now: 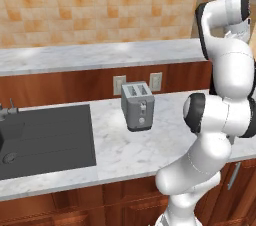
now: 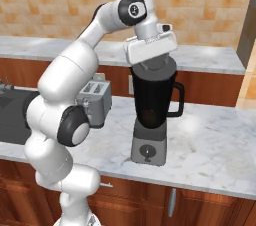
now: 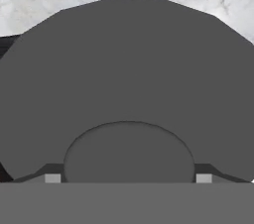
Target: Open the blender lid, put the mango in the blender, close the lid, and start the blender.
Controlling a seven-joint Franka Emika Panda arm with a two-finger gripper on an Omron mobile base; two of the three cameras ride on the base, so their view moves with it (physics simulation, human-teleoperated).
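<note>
Blender upright on marble surface, right of toaster. Lid sits on jar top, directly under hand. Hand pressed down at lid; fingertips spread wide either side of centre knob, grip on lid unclear. Sink at left.

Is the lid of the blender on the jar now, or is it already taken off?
On, it seems. In the hand view the flat round dark grey lid lies right under the gripper; in the right base view the hand sits atop the black translucent blender jar.
</note>
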